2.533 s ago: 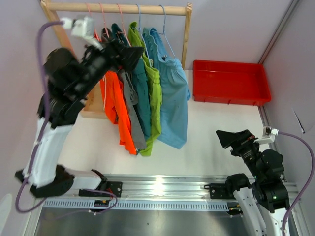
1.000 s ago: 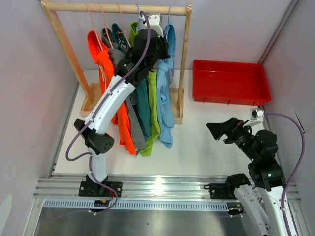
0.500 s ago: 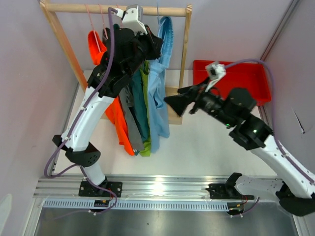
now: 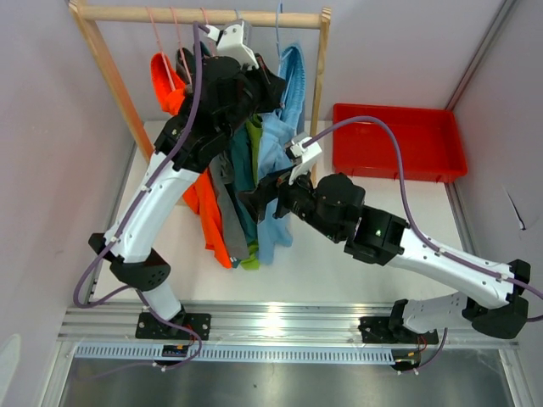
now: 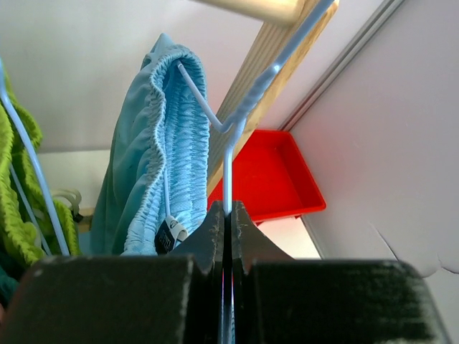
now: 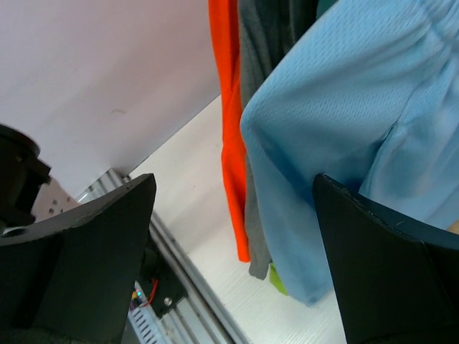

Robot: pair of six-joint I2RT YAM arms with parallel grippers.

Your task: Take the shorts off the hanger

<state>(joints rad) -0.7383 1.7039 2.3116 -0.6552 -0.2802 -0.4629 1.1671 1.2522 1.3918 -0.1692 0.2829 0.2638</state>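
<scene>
Several shorts hang on a wooden rack (image 4: 318, 93): orange (image 4: 206, 212), grey (image 4: 226, 229), teal (image 4: 242, 170), lime green (image 4: 249, 261) and light blue (image 4: 293, 76). My left gripper (image 4: 268, 87) is up at the rail, shut on the thin blue wire hanger (image 5: 228, 172) that carries the light blue shorts (image 5: 154, 165). My right gripper (image 4: 254, 202) is at the lower part of the hanging shorts and stands wide open. In the right wrist view the light blue leg (image 6: 337, 107) hangs between its fingers (image 6: 93, 251), untouched, beside the orange shorts (image 6: 229, 107).
A red tray (image 4: 399, 140) lies at the back right of the white table, also seen as the red tray (image 5: 265, 179) behind the rack post. Pink hangers hold the orange, grey and teal shorts on the rail (image 4: 170, 13). Walls close in left and right.
My right arm has swung up and to the left, from beside the rack post to the lower legs of the shorts. The left gripper stays shut on the hanger wire.
</scene>
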